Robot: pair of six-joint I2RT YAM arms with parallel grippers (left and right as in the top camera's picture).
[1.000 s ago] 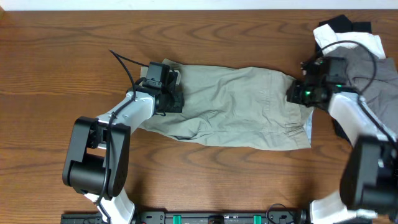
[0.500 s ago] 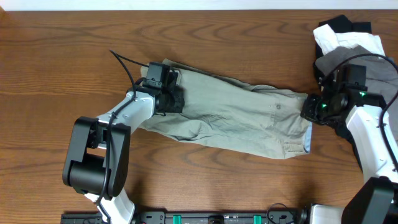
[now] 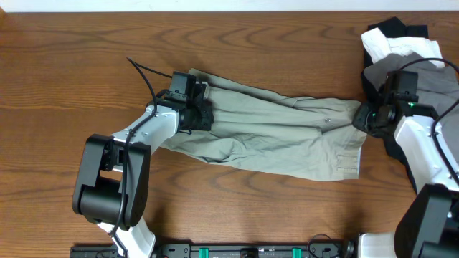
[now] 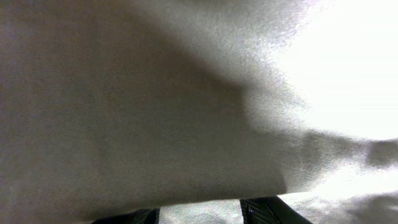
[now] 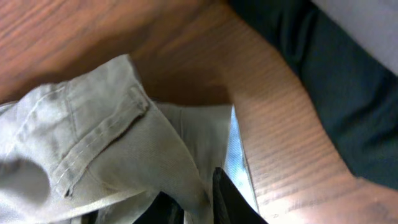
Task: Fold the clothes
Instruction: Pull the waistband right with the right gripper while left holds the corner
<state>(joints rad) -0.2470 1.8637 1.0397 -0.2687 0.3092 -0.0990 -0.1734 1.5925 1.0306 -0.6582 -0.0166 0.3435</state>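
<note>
The khaki-green shorts point(image 3: 280, 132) lie stretched across the middle of the table, pulled taut between the two arms. My left gripper point(image 3: 201, 115) is part open at the shorts' left end; khaki cloth point(image 4: 155, 106) fills the left wrist view. My right gripper point(image 3: 361, 117) is opening at the waistband corner at the right end. In the right wrist view a fold of waistband with a belt loop point(image 5: 118, 118) runs between my fingers point(image 5: 199, 202).
A pile of slate-grey, black and white garments point(image 3: 409, 54) sits at the right edge just behind my right arm; it also shows in the right wrist view point(image 5: 323, 68). Bare wood table point(image 3: 72, 64) surrounds the shorts.
My right gripper has pulled the waistband corner to the right and slightly toward the near edge, then back up, stretching the shorts taut. The left gripper has kept its place.
</note>
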